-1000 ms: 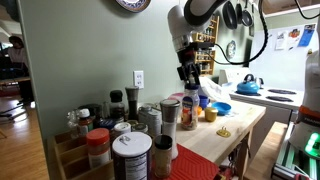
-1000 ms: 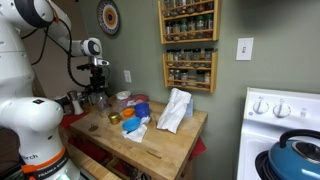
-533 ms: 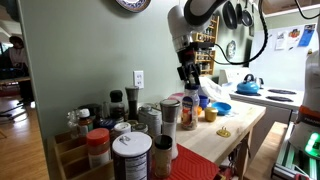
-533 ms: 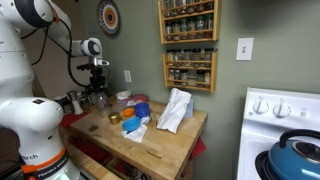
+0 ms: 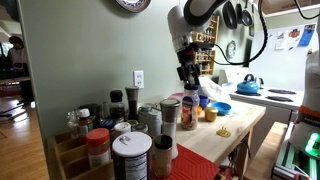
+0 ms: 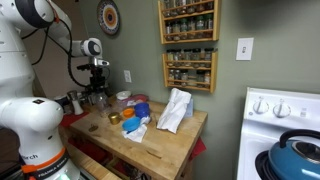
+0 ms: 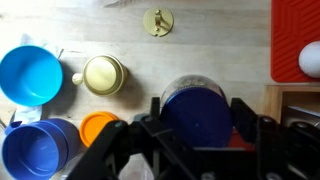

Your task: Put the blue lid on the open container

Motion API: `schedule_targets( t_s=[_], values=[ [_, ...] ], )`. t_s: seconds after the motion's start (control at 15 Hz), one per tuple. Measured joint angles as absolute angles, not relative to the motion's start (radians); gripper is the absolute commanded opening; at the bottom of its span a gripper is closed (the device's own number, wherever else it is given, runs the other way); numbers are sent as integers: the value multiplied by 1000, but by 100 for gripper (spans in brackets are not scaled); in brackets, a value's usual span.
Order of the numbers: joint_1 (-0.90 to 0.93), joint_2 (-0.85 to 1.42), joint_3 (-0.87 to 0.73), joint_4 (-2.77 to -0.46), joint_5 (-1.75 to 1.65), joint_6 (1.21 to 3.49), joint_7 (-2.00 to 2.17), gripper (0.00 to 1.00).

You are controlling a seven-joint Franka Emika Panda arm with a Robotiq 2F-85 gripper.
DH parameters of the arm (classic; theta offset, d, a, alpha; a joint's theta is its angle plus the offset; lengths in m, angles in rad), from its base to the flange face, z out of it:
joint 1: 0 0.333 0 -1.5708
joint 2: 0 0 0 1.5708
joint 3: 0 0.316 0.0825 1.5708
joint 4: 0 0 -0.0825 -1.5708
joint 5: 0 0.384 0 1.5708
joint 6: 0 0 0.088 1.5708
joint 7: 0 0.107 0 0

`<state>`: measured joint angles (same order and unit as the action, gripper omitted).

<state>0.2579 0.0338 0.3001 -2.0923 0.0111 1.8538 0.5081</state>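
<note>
The gripper point(image 5: 188, 80) hangs over the wooden table point(image 5: 235, 128), pointing straight down, right above the jar point(image 5: 188, 110) that stands among the spice bottles near the wall. Look at the wrist view: the lid point(image 7: 197, 112) sits squarely between the two fingers point(image 7: 243, 118), which are closed in partway against its edges, so it is held. A sliver of the jar's pale rim point(image 7: 192, 82) peeks out from behind the lid, so the lid is over the jar's mouth. From the side there's no clear gap between the gripper and the jar top, so the lid is down on it. Off to one side of the jar sit a bowl point(image 7: 30, 72), a cream cup point(image 7: 103, 75) and an orange cap point(image 7: 98, 128).
</note>
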Motion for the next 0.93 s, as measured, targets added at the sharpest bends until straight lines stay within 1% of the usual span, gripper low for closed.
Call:
schedule_targets(
  t_s=[0.93],
  values=[
    [258,44,296,-2083,43,1856,477,45]
  ],
)
